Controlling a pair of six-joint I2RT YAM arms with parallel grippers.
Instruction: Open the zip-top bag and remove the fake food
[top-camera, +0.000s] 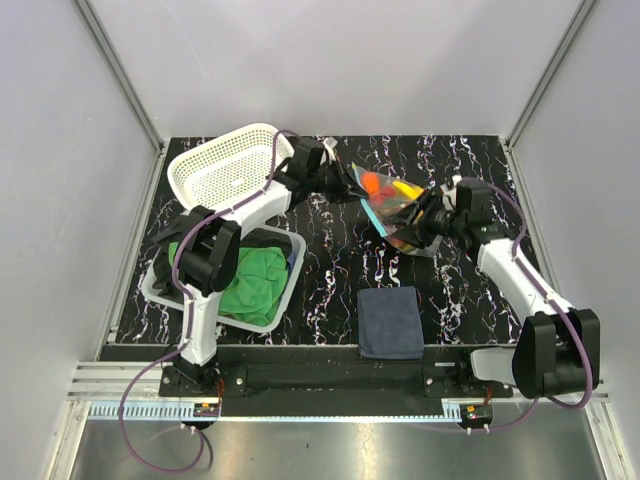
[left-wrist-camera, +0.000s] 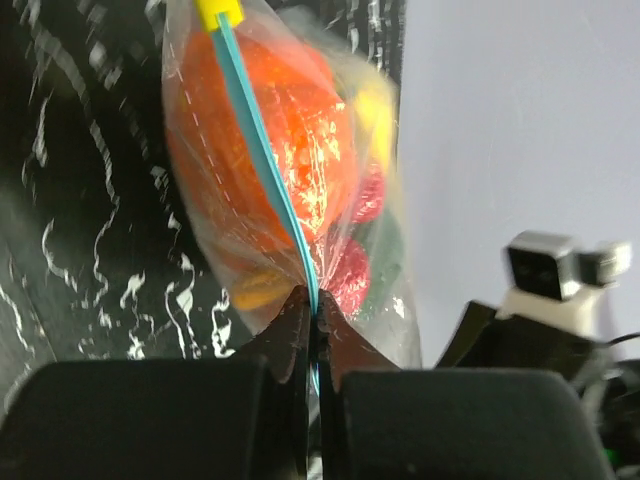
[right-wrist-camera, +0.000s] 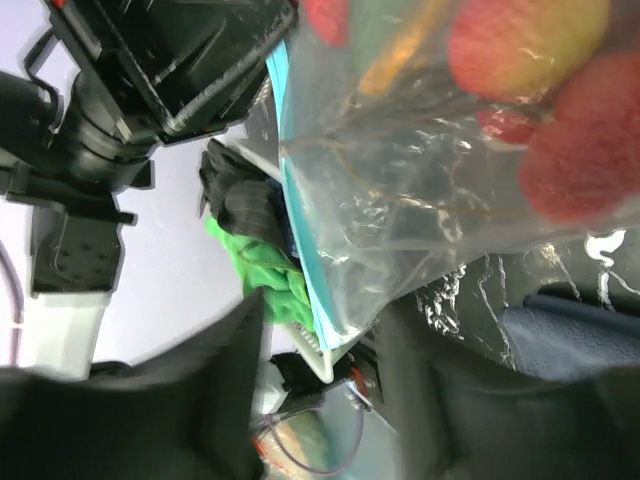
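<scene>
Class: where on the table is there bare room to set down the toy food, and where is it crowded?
Bare marbled table lies between the clear bin and the dark blue cloth, and in the far right corner. Crowded: the left side, with the white basket and bin, and the middle around the held zip-top bag.

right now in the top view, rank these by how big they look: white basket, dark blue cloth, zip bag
1. white basket
2. zip-top bag and dark blue cloth, unranked: they look about alike, and the bag seems held up nearer the camera, which inflates it.
</scene>
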